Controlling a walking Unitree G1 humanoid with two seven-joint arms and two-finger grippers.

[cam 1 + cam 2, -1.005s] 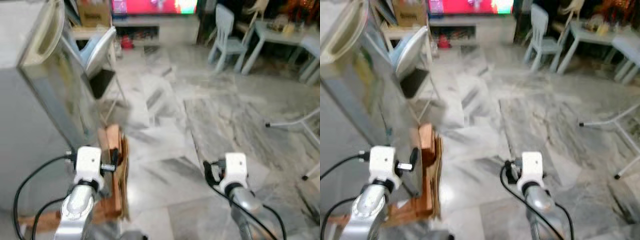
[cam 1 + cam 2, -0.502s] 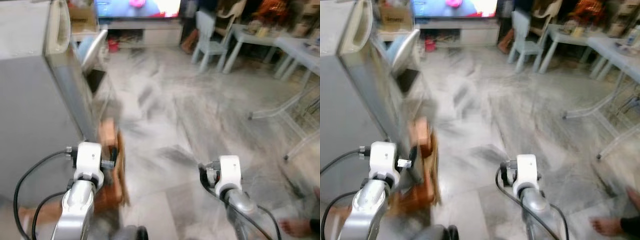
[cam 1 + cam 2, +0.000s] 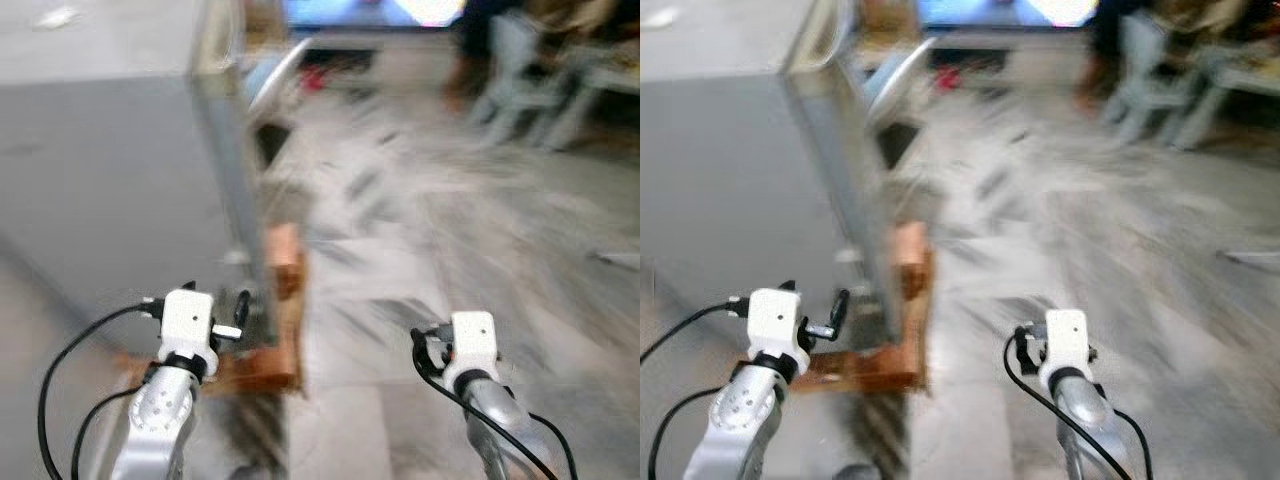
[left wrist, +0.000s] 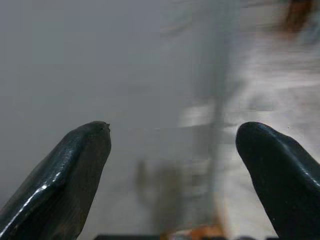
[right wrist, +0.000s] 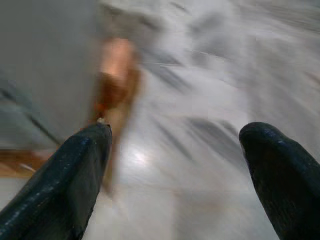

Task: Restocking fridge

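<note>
Left eye view is smeared with motion blur, yet the main shapes read clearly. A tall grey fridge fills the robot's left side, its near vertical edge running down toward a wooden base that sits on the marble floor. Both silver arms are raised and bent forward at about the same height, each ending in a white wrist block. The left arm reaches up close in front of the fridge's lower face, near its edge and just above the wooden base. The right arm is held over bare floor, well apart from the fridge.

In the left wrist view the left end effector has its two black fingers spread wide with nothing between them; the grey fridge panel and its edge lie beyond the gap. In the right wrist view the right end effector is likewise spread open and empty, pointing down at the floor, with the wooden base and the fridge side blurred beyond one finger.

Farther back in the room are a bright screen, a pale chair, and a light folded object behind the fridge, all too blurred for detail.
</note>
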